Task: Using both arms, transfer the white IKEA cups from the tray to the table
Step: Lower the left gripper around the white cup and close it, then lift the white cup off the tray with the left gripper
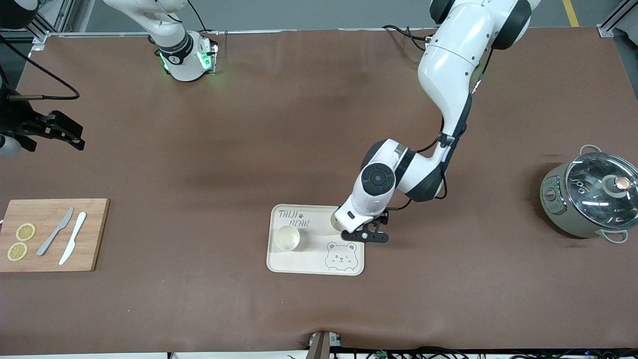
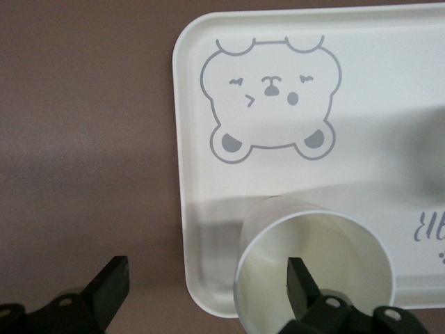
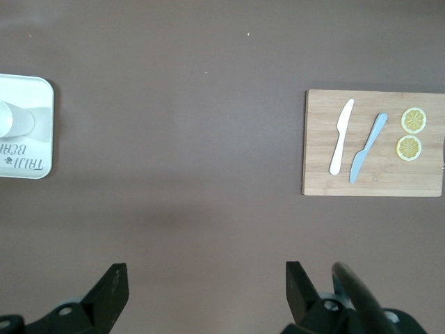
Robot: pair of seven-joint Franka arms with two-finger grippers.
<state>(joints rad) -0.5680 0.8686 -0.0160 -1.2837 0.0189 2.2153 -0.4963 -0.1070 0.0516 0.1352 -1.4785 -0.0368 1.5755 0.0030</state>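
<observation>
Two white IKEA cups stand upright on the cream bear tray (image 1: 309,257). One cup (image 1: 287,238) is toward the right arm's end of the tray. The other cup (image 1: 336,221) sits at the tray's edge toward the left arm's end, mostly hidden under the left wrist. My left gripper (image 1: 366,233) is low over that cup (image 2: 313,268) and open: one finger (image 2: 302,285) hangs inside the rim, the other is outside over the table. My right gripper (image 1: 70,137) waits high over the right arm's end of the table, open (image 3: 206,285) and holding nothing.
A wooden cutting board (image 1: 89,234) with two lemon slices (image 1: 21,241), a grey knife (image 1: 56,231) and a white knife (image 1: 73,245) lies at the right arm's end. A grey-green pot (image 1: 590,197) with a glass lid stands at the left arm's end.
</observation>
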